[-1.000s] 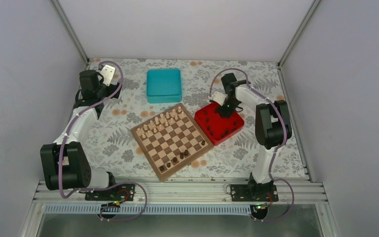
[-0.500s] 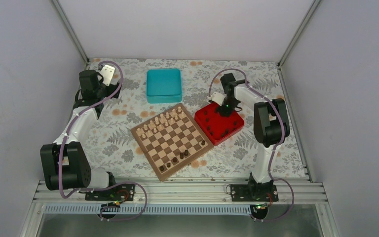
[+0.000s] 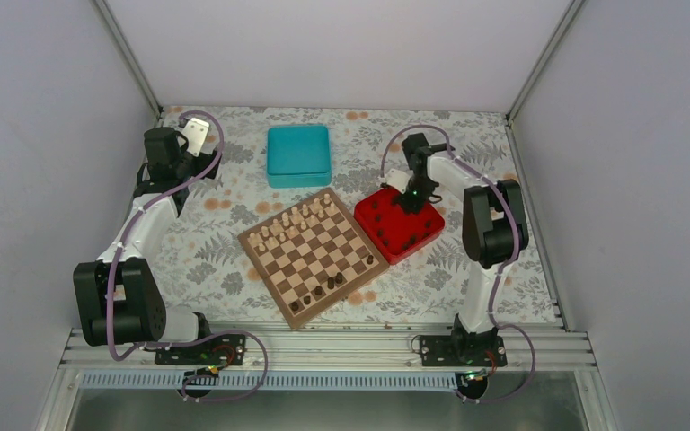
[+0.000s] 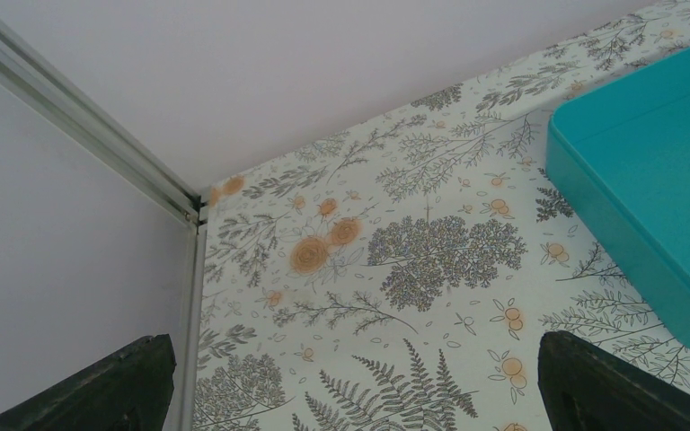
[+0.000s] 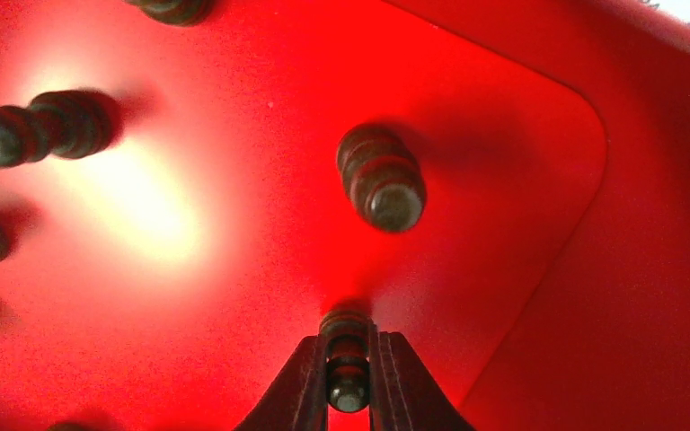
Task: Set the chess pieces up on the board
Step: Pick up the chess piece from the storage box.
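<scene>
The board [image 3: 311, 256] lies tilted at the table's middle. Pale pieces line its far left edge and several dark chess pieces [image 3: 331, 283] stand along its near right edge. More dark pieces [image 5: 380, 178] stand in the red tray [image 3: 422, 235] to its right. My right gripper [image 5: 349, 382] reaches down into the tray [image 5: 521, 296], shut on one small dark piece [image 5: 348, 370] that still stands on the tray floor. My left gripper [image 4: 350, 386] hangs open over the back left corner of the table, nothing between its fingers [image 4: 606, 382].
A teal box [image 3: 298, 154] sits behind the board; its edge [image 4: 647, 180] shows in the left wrist view. Walls and metal posts close in the flowered table on three sides. The arm bases stand at the near edge.
The right gripper has closed on a dark piece in the red tray. Left arm unmoved.
</scene>
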You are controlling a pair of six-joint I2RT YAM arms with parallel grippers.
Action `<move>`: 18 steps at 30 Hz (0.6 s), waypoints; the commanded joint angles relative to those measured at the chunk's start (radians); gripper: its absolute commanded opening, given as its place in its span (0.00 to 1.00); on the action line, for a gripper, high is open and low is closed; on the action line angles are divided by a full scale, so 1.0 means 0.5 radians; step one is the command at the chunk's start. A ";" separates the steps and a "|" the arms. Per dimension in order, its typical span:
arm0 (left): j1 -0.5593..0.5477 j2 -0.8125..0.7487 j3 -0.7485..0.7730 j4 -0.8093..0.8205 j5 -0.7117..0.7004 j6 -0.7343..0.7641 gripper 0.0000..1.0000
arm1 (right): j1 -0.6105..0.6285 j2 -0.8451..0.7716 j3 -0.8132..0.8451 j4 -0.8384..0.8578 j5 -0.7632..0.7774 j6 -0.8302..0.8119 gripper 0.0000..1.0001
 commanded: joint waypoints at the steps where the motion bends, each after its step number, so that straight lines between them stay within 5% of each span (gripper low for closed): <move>1: 0.010 -0.044 0.005 0.046 0.025 0.001 1.00 | 0.017 -0.180 0.101 -0.155 -0.015 0.011 0.05; 8: 0.009 -0.070 0.008 0.043 0.031 -0.003 1.00 | 0.329 -0.349 0.337 -0.402 0.036 0.079 0.05; 18: 0.025 -0.095 0.010 0.043 0.019 -0.011 1.00 | 1.150 -0.166 0.865 -0.665 -0.023 0.187 0.05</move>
